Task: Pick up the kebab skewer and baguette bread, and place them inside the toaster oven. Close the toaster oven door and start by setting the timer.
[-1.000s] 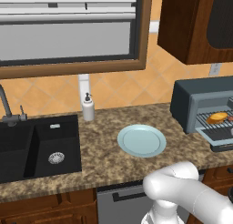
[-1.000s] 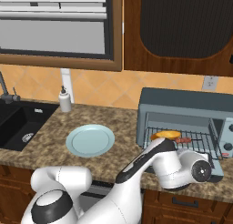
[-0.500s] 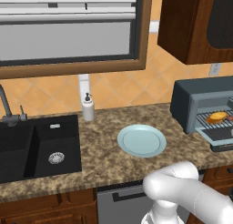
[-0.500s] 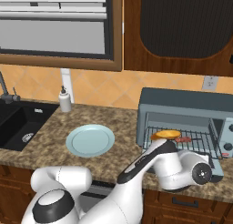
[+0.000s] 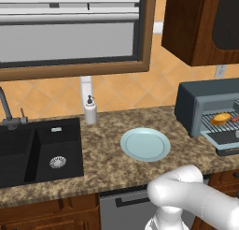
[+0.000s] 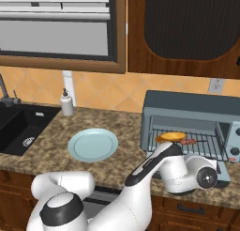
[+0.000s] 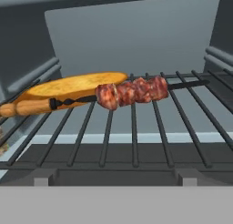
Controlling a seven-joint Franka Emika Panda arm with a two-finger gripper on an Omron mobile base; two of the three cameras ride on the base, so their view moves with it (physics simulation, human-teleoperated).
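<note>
Over on the left, the black sink (image 5: 39, 149), the soap bottle (image 5: 90, 110) and the blue plate (image 5: 145, 144) sit on the granite counter (image 5: 107, 163), all out of the action. Moving right, here's the toaster oven (image 6: 190, 117), and both foods are on its wire rack (image 7: 136, 127): the baguette bread (image 7: 73, 85) to the left, the kebab skewer (image 7: 127, 94) lying just in front of it and touching it. The toaster oven door (image 6: 224, 173) hangs down, but pushing the wire rack back in looks like the step in hand. The gripper, fingers spread wide and holding nothing, sits low in front of the opening behind the white wrist. Best play, I'd say: keep pushing the rack's front edge inward until it's in, then drop below the door to lift it, and watch that the skewer's wooden end doesn't foul the frame.
</note>
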